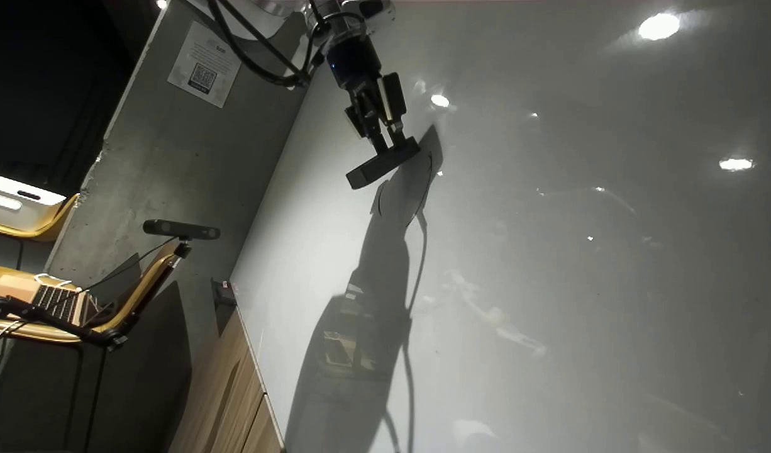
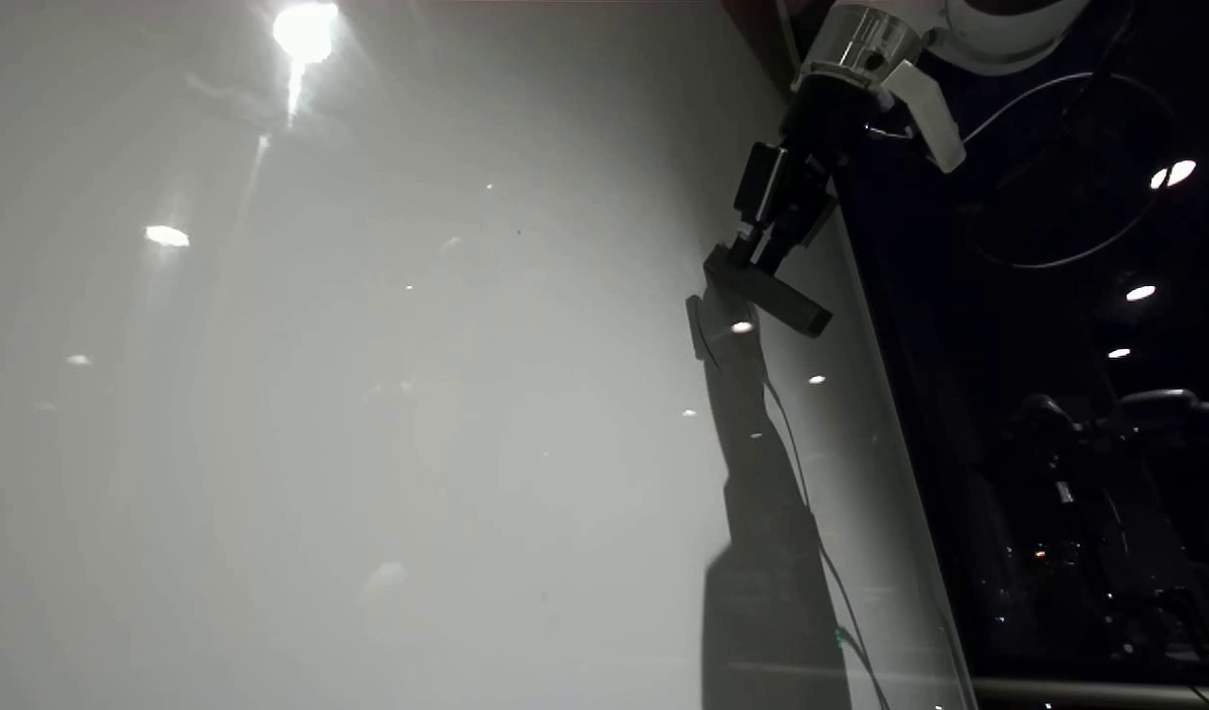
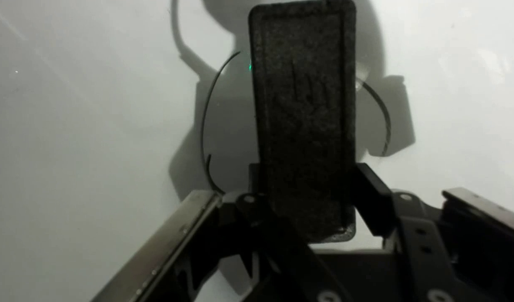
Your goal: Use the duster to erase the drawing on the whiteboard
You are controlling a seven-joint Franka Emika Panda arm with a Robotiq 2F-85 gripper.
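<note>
Glossy whiteboard (image 1: 587,296) fills the right of an exterior view; we judge erasing unfinished.
Jaws of the gripper (image 1: 389,142) part-way apart, clamped on the duster (image 3: 305,119), upper centre in the wrist view, seemingly off the whiteboard; curves of the drawing (image 3: 203,119) show either side, middle hidden. We can't tell if anything's wiped; those curves need rubbing.

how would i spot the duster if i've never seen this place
Find the large glossy whiteboard, then the black gripper in front of it. The duster is the dark rectangular block clamped at its tip. Unlike the grey shadow and the thin curved drawing, it is solid with straight edges.
</note>
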